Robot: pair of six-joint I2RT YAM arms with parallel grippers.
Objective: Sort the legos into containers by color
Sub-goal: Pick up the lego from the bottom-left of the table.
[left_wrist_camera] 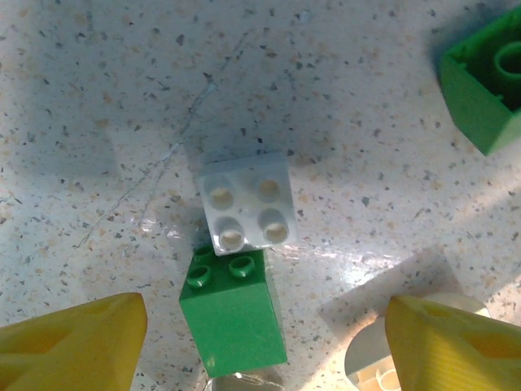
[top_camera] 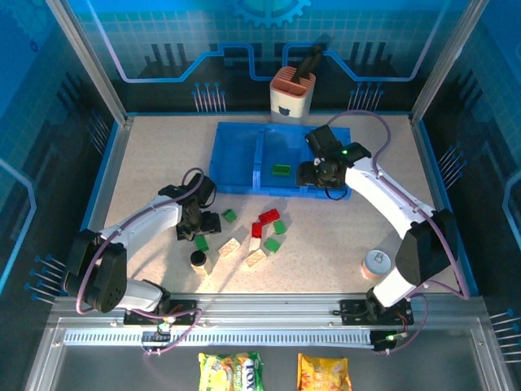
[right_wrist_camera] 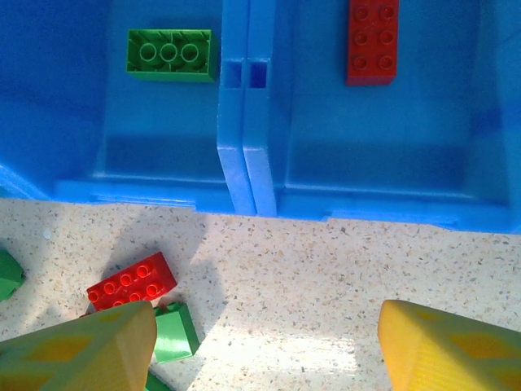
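Note:
The blue three-compartment tray (top_camera: 234, 160) sits at the back centre. One green lego (top_camera: 282, 169) lies in its middle section, and a red lego (right_wrist_camera: 373, 41) lies in the section to its right. Loose red (top_camera: 269, 216), green (top_camera: 279, 226) and white (top_camera: 229, 247) legos are scattered in front of the tray. My left gripper (top_camera: 194, 225) hangs low over the left of the scatter. It is open, with a green brick (left_wrist_camera: 232, 314) lying untouched between its fingers and a white brick (left_wrist_camera: 246, 201) just beyond. My right gripper (right_wrist_camera: 264, 346) is open over bare table at the tray's front wall (right_wrist_camera: 244, 163).
An orange-and-white cup holder (top_camera: 291, 91) stands behind the tray. A tin can (top_camera: 376, 262) sits near the right arm's base. A small black cylinder (top_camera: 198, 259) stands by the left legos. Snack packets (top_camera: 232, 371) lie below the front rail.

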